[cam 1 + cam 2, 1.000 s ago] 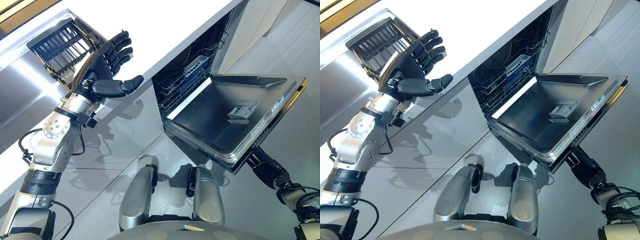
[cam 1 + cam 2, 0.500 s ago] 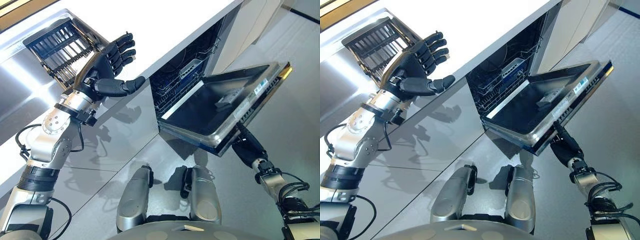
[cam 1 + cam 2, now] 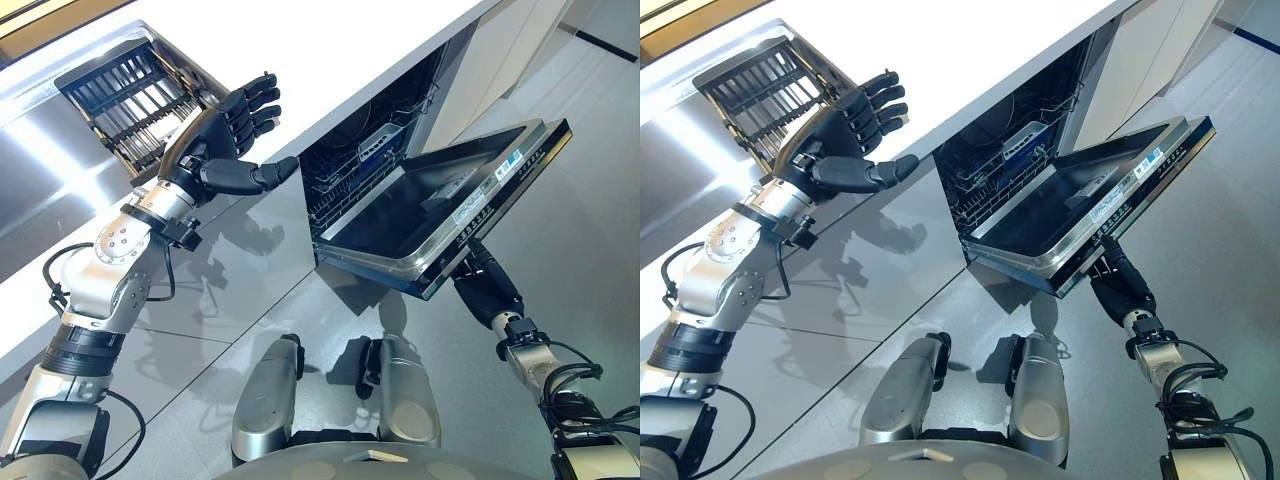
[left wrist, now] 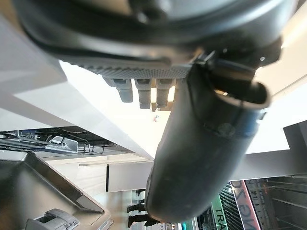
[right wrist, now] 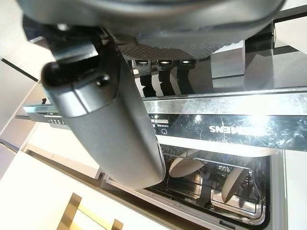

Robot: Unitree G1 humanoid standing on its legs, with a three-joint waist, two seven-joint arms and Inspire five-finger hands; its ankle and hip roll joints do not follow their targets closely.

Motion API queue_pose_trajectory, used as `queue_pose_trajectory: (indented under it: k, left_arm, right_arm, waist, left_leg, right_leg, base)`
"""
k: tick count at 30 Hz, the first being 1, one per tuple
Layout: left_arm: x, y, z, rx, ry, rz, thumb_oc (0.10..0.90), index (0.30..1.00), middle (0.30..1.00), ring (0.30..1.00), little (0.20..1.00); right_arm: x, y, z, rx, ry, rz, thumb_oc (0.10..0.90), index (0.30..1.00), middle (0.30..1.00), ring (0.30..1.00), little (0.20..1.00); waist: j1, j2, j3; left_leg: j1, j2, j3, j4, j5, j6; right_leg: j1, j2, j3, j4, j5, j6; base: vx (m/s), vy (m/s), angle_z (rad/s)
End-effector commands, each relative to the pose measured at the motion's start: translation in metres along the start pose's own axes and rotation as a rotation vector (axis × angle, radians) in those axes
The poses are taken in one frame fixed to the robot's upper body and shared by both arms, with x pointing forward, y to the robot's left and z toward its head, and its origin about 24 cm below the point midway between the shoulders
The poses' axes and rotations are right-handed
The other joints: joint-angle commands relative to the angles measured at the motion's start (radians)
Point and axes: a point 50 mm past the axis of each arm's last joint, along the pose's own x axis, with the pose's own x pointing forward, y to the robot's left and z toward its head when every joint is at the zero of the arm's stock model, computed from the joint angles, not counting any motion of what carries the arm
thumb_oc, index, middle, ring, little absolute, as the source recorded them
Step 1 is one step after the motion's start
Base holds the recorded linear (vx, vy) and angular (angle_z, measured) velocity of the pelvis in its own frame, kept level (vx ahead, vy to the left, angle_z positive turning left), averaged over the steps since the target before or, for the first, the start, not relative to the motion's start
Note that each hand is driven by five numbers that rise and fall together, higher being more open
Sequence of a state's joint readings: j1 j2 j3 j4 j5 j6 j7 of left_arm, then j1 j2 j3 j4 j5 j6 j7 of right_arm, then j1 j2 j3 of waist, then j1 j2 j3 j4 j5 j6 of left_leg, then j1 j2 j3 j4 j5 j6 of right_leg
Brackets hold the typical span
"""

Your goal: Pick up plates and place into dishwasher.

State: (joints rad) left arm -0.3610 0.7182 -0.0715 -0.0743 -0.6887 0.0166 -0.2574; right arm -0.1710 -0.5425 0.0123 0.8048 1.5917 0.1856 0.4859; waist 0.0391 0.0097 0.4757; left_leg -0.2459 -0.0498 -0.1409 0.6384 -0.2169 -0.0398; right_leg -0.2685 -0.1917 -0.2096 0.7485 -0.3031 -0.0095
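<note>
1. Step in hand, by judgement: shutting the dishwasher door point(image 3: 430, 210), which hangs half raised and tilted, w/ the right hand point(image 5: 182, 28) beneath it.
2. Right fingers point(image 5: 163, 76) released, straight, tips against the door's dark front face just under its shiny top edge; thumb point(image 5: 105, 124) out to the side, gripping nothing.
3. To do it well: keep fingers flat and spread along the edge, push up and in toward the dishwasher point(image 3: 345, 165), steady, no jerk, so the racks inside don't rattle. Pull thumb clear before the door meets the frame, else a pinch risk.
4. Worth checking first: lower rack point(image 5: 211, 191) pushed fully in? Can't tell from here.
5. Task's thing: plates point(image 5: 184, 165) sit in that lower rack, past the right fingers and beyond the door edge. Nothing in either hand.
6. Left hand point(image 3: 215, 140) raised over the bench point(image 3: 330, 50), fingers released and spread, thumb out, empty; drying rack point(image 3: 125, 100) just behind the fingers, well apart from the door.
7. Count: plates showing, 2 pale rounded ones, maybe more hidden; dishwasher, 1; door, 1; drying rack, 1, no plates seen in it; hands, 2.
</note>
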Motion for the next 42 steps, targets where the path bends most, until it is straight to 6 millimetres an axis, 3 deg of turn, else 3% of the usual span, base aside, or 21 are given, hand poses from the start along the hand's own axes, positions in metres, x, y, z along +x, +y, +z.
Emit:
queue_pose_trajectory:
  k: [1, 11, 19, 24, 30, 38, 42]
  left_arm:
    - [0.008, -0.031, 0.003, -0.059, -0.081, -0.137, 0.8, 0.9, 0.9, 0.9, 0.9]
    - [0.007, -0.032, 0.001, -0.059, -0.074, -0.137, 0.8, 0.9, 0.9, 0.9, 0.9]
    - [0.005, -0.035, -0.006, -0.063, -0.06, -0.148, 0.8, 0.9, 0.9, 0.9, 0.9]
    - [0.003, -0.034, -0.008, -0.067, -0.057, -0.148, 0.8, 0.9, 0.9, 0.9, 0.9]
    - [0.002, -0.03, -0.004, -0.066, -0.061, -0.155, 0.8, 0.9, 0.9, 0.9, 0.9]
    - [0.002, -0.026, 0.002, -0.06, -0.084, -0.158, 0.8, 0.9, 0.9, 0.9, 0.9]
    - [0.003, -0.026, 0.004, -0.051, -0.109, -0.159, 0.8, 0.9, 0.9, 0.9, 0.9]
  right_arm:
    - [0.079, 0.244, -0.01, 0.13, 0.001, 1.099, 0.8, 0.9, 0.9, 0.9, 0.9]
    - [0.072, 0.281, -0.009, 0.244, -0.027, 1.232, 0.8, 0.9, 0.9, 0.9, 0.9]
    - [0.058, 0.325, -0.017, 0.222, -0.005, 1.389, 0.8, 0.9, 0.9, 0.9, 0.9]
    - [0.054, 0.337, -0.024, 0.142, 0.011, 1.377, 0.8, 0.9, 0.9, 0.9, 0.9]
    - [0.067, 0.318, -0.014, 0.108, -0.002, 1.267, 0.8, 0.9, 0.9, 0.9, 0.9]
    - [0.081, 0.261, 0.004, 0.078, -0.08, 1.093, 0.8, 0.9, 0.9, 0.9, 0.9]
    - [0.076, 0.231, -0.006, 0.113, -0.072, 1.122, 0.8, 0.9, 0.9, 0.9, 0.9]
  waist:
    - [0.074, 0.025, -0.133]
    - [0.09, 0.027, -0.139]
    - [0.115, 0.021, -0.152]
    - [0.121, 0.014, -0.157]
    - [0.124, 0.01, -0.158]
    - [0.11, 0.008, -0.163]
    - [0.091, 0.003, -0.173]
  left_leg:
    - [0.035, -0.042, 0.089, 0.168, -0.159, 0.095]
    - [0.043, -0.051, 0.075, 0.166, -0.16, 0.095]
    - [0.057, -0.064, 0.058, 0.139, -0.151, 0.092]
    - [0.062, -0.066, 0.05, 0.132, -0.147, 0.087]
    - [0.061, -0.064, 0.047, 0.13, -0.144, 0.085]
    - [0.062, -0.053, 0.055, 0.104, -0.128, 0.083]
    - [0.078, -0.045, 0.064, 0.05, -0.105, 0.079]
  right_leg:
    - [0.125, 0.023, 0.058, 0.037, 0.013, -0.008]
    - [0.141, 0.026, 0.047, 0.036, 0.006, -0.012]
    - [0.164, 0.03, 0.036, 0.021, 0.001, -0.014]
    - [0.177, 0.035, 0.036, 0.006, 0.005, -0.013]
    - [0.183, 0.036, 0.034, -0.002, 0.006, -0.013]
    - [0.183, 0.04, 0.032, -0.029, 0.023, -0.01]
    - [0.192, 0.046, 0.034, -0.08, 0.045, -0.002]
  base:
    - [0.0, 0.0, 0.0]
    - [0.0, -0.004, 0.02]
    - [0.0, -0.011, -0.03]
    - [0.0, -0.019, 0.41]
    - [-0.02, -0.017, 0.25]
    - [-0.04, -0.005, 0.01]
    - [-0.05, -0.007, -0.02]
